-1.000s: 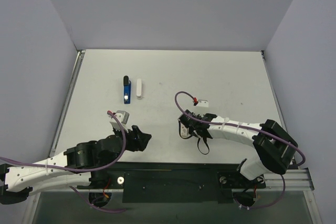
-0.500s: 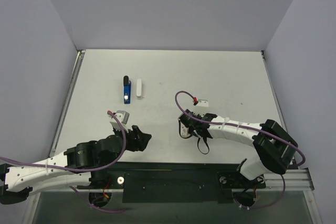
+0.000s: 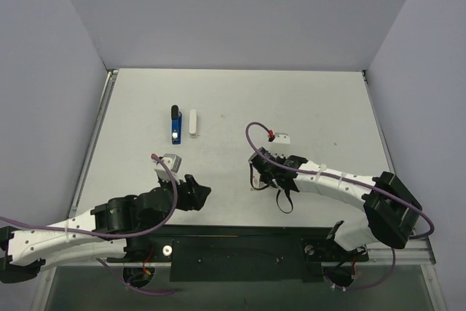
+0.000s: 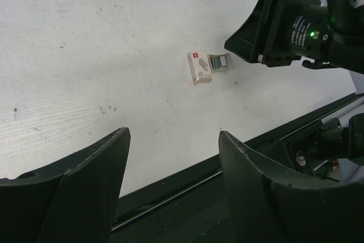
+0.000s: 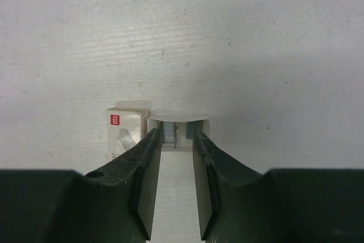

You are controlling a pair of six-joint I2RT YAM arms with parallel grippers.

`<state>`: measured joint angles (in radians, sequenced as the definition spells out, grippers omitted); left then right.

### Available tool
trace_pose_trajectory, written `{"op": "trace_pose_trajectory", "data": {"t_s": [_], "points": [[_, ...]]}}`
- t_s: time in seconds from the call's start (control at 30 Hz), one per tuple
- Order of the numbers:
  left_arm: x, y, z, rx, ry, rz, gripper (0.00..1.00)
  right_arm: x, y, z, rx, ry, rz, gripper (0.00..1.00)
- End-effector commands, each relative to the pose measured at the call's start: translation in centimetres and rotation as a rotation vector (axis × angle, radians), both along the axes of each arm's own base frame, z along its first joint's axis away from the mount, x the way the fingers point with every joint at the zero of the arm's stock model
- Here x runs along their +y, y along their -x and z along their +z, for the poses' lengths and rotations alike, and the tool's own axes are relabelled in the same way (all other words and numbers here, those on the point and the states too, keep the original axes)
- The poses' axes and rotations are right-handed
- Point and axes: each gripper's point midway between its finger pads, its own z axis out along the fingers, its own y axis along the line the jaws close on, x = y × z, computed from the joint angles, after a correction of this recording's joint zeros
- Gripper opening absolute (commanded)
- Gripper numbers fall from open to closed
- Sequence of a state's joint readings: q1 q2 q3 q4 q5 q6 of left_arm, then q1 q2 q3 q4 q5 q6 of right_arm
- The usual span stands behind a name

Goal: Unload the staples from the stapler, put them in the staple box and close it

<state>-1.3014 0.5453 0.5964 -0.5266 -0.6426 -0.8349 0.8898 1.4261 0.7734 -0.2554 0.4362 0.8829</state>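
The white table (image 3: 306,100) is seen from above. The left gripper (image 4: 173,134) is held wide open high over the near left part of the table, and nothing is found between its fingers. The right gripper (image 5: 175,136) is rising a little above the surface near the middle, and its jaws are parted only a little. The stapler (image 3: 175,126) is laid flat in the far left part, well apart from both grippers. A white piece (image 3: 192,122) is placed just beside it, on the right. A small paper box (image 5: 122,132) with a red mark is set against a white tray (image 5: 179,119). This tray is framed by the right fingertips; it is not pressed. Grey staples (image 5: 170,131) are seen in the tray.
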Motion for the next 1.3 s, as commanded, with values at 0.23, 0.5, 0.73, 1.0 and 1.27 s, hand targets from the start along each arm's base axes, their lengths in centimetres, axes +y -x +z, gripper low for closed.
{"op": "trace_pose_trajectory", "data": {"t_s": [0.23, 0.5, 0.73, 1.0, 1.27], "points": [[-1.5, 0.8, -2.3, 0.067, -0.001, -0.039, 0.73, 5.7, -3.2, 3.8, -0.030, -0.035, 0.211, 0.32], [-1.8, 1.1, -2.4, 0.083, 0.012, -0.051, 0.73, 8.7, -4.8, 0.7, 0.054, -0.017, 0.318, 0.40], [-1.9, 1.1, -2.6, 0.088, 0.010, -0.053, 0.73, 8.0, -3.8, -2.1, 0.118, 0.005, 0.305, 0.41], [-2.2, 1.1, -2.5, 0.086, 0.017, -0.058, 0.73, 6.8, -2.2, -3.2, 0.155, 0.007, 0.288, 0.41], [-2.2, 1.1, -2.6, 0.083, 0.020, -0.063, 0.73, 4.9, -0.6, -3.6, 0.164, 0.060, 0.246, 0.41]]}}
